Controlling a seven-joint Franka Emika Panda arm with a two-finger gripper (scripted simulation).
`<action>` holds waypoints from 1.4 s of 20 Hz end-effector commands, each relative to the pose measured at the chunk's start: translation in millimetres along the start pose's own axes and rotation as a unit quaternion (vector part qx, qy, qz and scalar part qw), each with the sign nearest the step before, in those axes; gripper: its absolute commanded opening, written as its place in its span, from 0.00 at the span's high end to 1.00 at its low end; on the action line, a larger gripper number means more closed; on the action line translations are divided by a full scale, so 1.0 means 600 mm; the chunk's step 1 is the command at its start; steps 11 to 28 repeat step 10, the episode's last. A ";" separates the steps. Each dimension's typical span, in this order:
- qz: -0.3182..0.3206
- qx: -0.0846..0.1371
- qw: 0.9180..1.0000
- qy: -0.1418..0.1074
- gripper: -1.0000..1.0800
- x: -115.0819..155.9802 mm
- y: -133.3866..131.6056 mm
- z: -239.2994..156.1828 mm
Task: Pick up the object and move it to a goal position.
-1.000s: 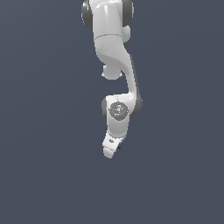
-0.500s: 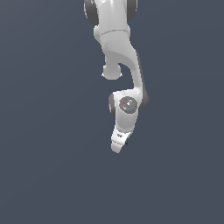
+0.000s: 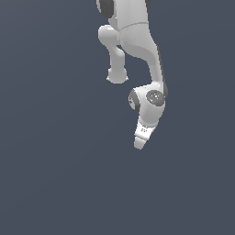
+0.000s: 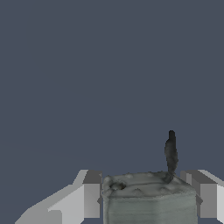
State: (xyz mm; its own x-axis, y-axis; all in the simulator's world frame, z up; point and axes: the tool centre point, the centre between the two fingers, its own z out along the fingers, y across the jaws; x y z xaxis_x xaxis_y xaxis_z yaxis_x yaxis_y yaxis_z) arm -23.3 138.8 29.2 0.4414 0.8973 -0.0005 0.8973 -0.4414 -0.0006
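Observation:
In the wrist view the object (image 4: 148, 199), a grey blocky item with a thin dark tip (image 4: 170, 151) sticking out of it, sits between my two white fingers (image 4: 89, 194). My gripper (image 4: 146, 192) is shut on it, with a finger pressed against each side. In the exterior view the white arm hangs down from the top, and my gripper (image 3: 139, 143) points down over the plain dark grey surface. The object is too small or too hidden to make out in that view.
The dark grey surface (image 3: 55, 174) fills both views, and no other object or marker shows on it.
The arm has swung toward the exterior view's right and slightly up, carrying the gripper with it.

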 end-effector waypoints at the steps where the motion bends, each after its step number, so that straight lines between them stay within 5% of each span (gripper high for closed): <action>1: 0.001 0.000 1.000 0.000 1.00 0.018 -0.028 -0.005; 8: 0.001 0.000 1.000 0.000 1.00 0.045 -0.065 -0.010; 28: 0.001 0.000 1.000 0.000 1.00 0.046 -0.067 -0.010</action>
